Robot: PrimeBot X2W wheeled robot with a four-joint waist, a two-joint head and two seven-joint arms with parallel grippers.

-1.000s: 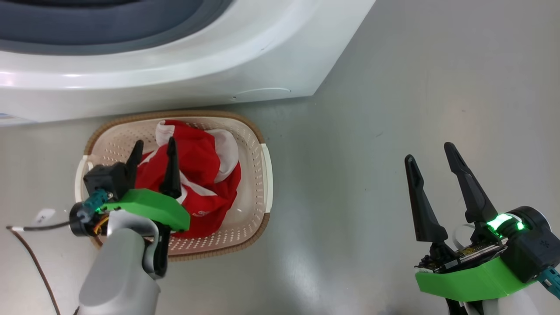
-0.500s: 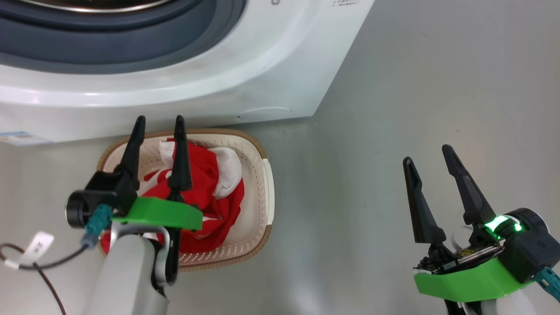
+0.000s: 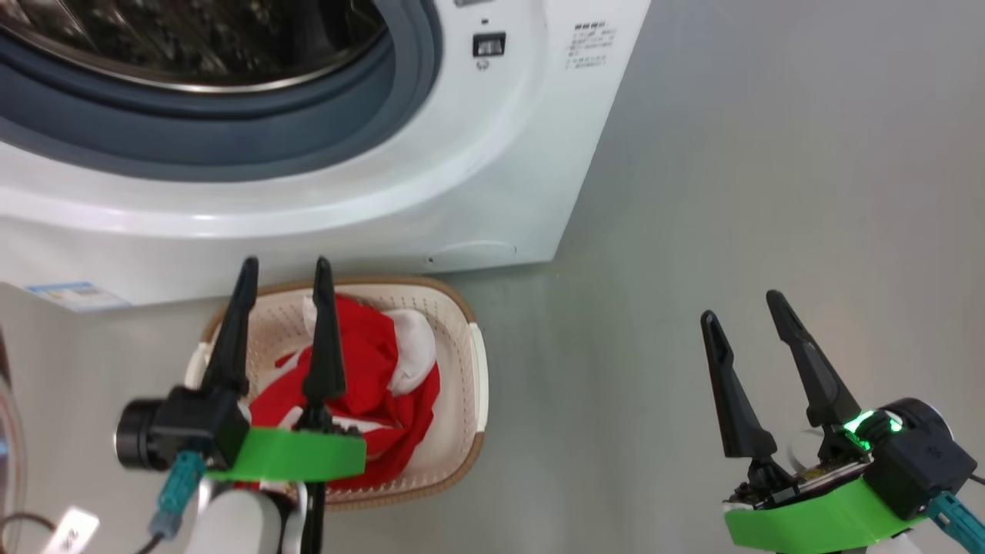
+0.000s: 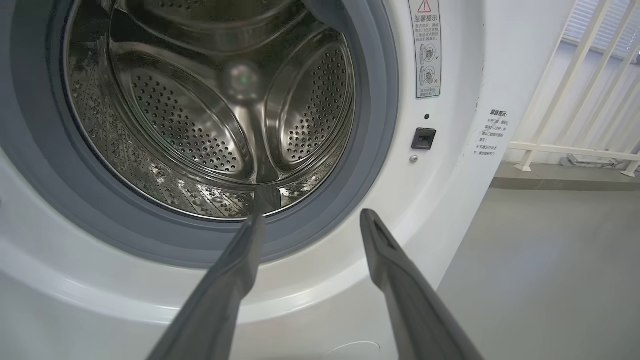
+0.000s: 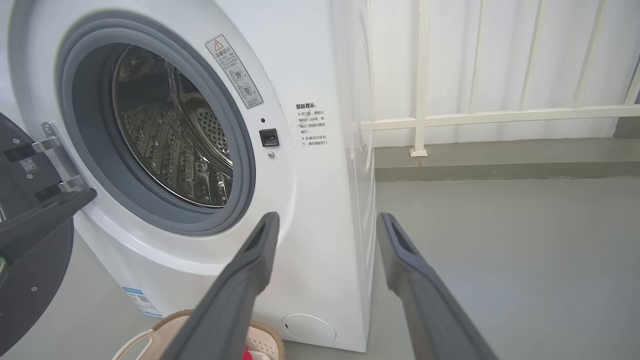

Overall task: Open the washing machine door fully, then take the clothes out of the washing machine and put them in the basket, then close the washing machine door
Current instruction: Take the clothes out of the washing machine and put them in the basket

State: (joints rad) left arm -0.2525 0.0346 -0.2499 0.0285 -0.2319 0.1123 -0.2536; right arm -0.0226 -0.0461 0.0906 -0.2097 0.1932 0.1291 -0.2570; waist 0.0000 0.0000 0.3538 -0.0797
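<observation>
Head view: red and white clothes (image 3: 369, 377) lie heaped in the basket (image 3: 471, 369), lower centre-left, on the floor just in front of the washing machine (image 3: 477, 177). Left gripper (image 3: 285, 264) hangs over the basket, jaws wide, empty. Right gripper (image 3: 740, 306), lower right, jaws wide, empty. Left wrist view adds the perforated drum (image 4: 200, 130). Right wrist view adds the washing machine door (image 5: 30, 260), swung open at the left edge.

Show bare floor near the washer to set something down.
Free: floor between basket and right gripper, right of the washer. Crowded: in front of the washer, where the basket sits under the left gripper.
</observation>
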